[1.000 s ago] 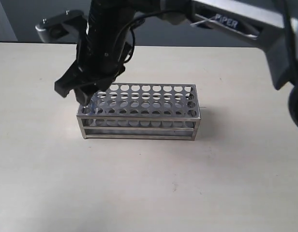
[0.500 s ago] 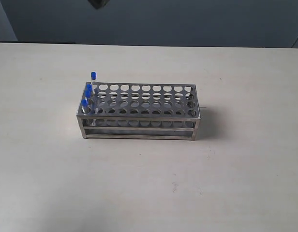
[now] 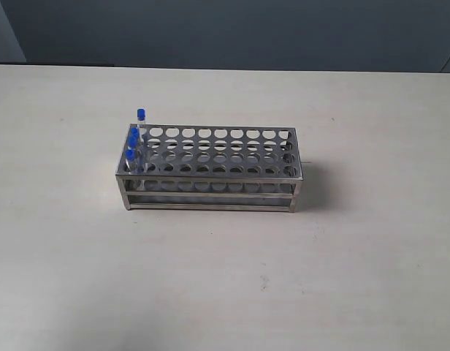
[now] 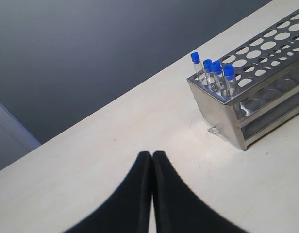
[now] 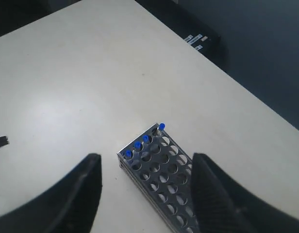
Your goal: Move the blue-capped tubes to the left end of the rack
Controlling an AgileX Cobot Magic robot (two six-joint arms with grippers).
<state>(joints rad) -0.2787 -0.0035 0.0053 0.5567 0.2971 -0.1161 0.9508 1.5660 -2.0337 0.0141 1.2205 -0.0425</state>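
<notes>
The rack [image 3: 210,172] is standing near the middle of the pale worktop [image 3: 334,278], its long side facing the exterior camera. The four tubes [image 3: 131,143] are sitting upright in the column of holes at its left end, one in each row. Their blue caps are poking above the top plate, and the rearmost tube is standing higher than the other three. This view is taking in the whole rack with bare worktop on every side.

The hands are showing only in the wrist views. In the left wrist view the left hand [image 4: 152,154] is hanging over bare worktop, apart from the rack. Its two dark fingers are pressing flat against each other with nothing between them. This view is also giving the closest look at the tubes: clear bodies, four caps in a line, just inside the rack's end wall.

In the right wrist view the right hand [image 5: 145,156] is looking down on the rack from well above. Its fingers [image 5: 91,179] are spreading wide apart and gripping nothing. The tube end of the rack is appearing between them, far below. This view is also showing the worktop's far edge and the dark background beyond it.
</notes>
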